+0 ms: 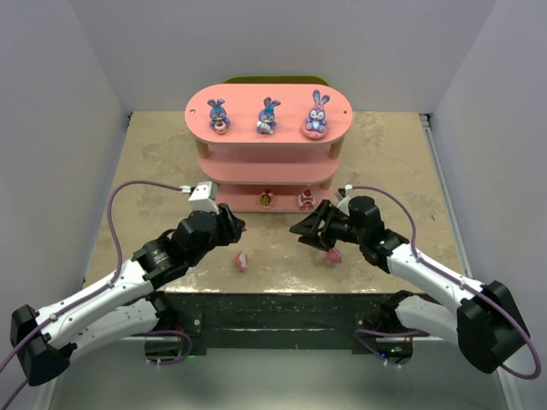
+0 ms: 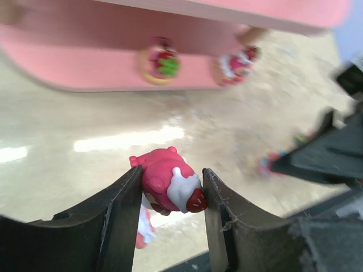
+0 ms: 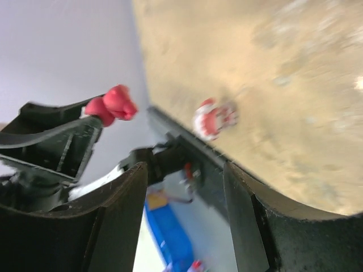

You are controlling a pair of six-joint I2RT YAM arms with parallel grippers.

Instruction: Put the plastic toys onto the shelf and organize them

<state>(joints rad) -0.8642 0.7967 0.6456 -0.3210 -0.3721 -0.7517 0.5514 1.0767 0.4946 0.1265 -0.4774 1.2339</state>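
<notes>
- Left pincer (image 2: 171,172) is clenched on a red-and-white figure (image 2: 167,184), held above the counter (image 2: 68,170) just in front of the shelf (image 1: 248,101), near its bottom tier.
- Right pincer (image 3: 184,170) is spread wide with nothing between its fingers; a small red toy (image 1: 334,254) lies on the counter just beside it.
- Both arms slant inward from the near corners, so the pincers face each other.
- Three bunnies (image 1: 267,115) stand on the top tier.

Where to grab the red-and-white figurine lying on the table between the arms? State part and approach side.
Probably its round body, from straight above with the open right gripper. The red-and-white figurine lies low on the table, nothing touching it, so the fingers can straddle it; the left gripper holds a red figure.
</notes>
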